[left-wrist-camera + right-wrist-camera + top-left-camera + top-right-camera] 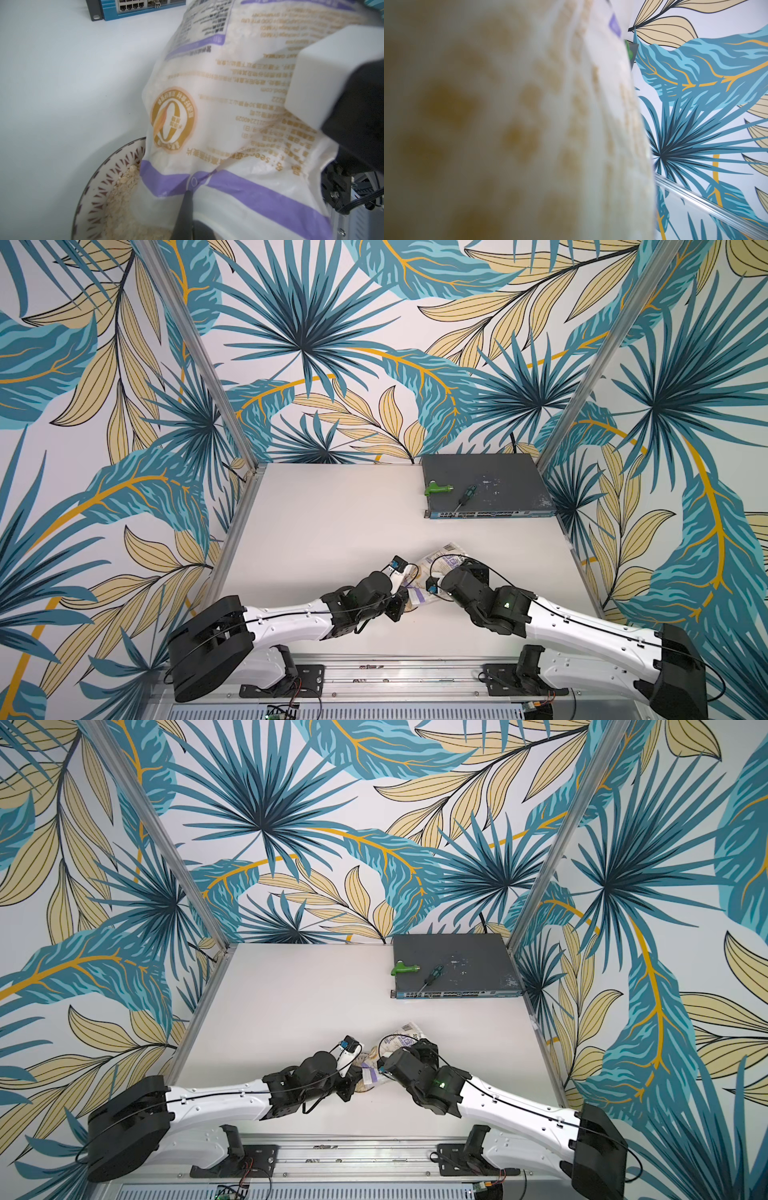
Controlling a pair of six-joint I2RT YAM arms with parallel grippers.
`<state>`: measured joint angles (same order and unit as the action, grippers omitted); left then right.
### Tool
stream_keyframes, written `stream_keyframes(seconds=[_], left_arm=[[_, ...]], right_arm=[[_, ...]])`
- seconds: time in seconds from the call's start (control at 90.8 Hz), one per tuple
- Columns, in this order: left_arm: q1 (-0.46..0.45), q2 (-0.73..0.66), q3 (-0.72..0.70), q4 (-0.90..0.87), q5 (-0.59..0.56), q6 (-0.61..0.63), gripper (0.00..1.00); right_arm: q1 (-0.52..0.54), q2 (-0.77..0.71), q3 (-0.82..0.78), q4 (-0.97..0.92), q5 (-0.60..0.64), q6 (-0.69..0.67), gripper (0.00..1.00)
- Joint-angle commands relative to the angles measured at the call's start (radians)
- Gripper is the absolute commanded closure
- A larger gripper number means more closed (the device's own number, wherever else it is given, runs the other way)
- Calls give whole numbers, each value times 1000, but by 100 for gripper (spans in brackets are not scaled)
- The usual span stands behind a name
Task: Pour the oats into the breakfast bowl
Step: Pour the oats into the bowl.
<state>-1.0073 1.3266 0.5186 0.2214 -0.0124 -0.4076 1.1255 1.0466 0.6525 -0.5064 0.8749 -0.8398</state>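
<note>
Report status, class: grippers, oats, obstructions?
Left gripper shut on edge of clear purple-striped oat bag. Right gripper at bag, jaws hidden. Beige oat flakes in patterned white bowl. Nothing blocking.

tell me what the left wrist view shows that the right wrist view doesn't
Only the left wrist: the bowl with oats in it, the printed side of the bag, the ports of the network switch, and the left gripper pinching the purple band. Only the right wrist: a broad stretch of leaf-print wall and a metal frame bar against it. Both: the bag, filling much of the frame.

Bright, even light; the oat bag blurs close-up.
</note>
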Motion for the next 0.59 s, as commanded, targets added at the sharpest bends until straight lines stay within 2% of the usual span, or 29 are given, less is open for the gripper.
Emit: stream_keyframes(seconds=[0.0, 0.353, 0.584], left_arm=[[19, -13, 20, -148, -87, 13, 100], [19, -101, 84, -286, -135, 46, 100], [19, -104, 146, -365, -133, 72, 100]], right_arm=[[-18, -58, -16, 38, 3, 46, 100], [-57, -145, -74, 66, -123, 82, 100], [-86, -180, -106, 90, -194, 151, 100]])
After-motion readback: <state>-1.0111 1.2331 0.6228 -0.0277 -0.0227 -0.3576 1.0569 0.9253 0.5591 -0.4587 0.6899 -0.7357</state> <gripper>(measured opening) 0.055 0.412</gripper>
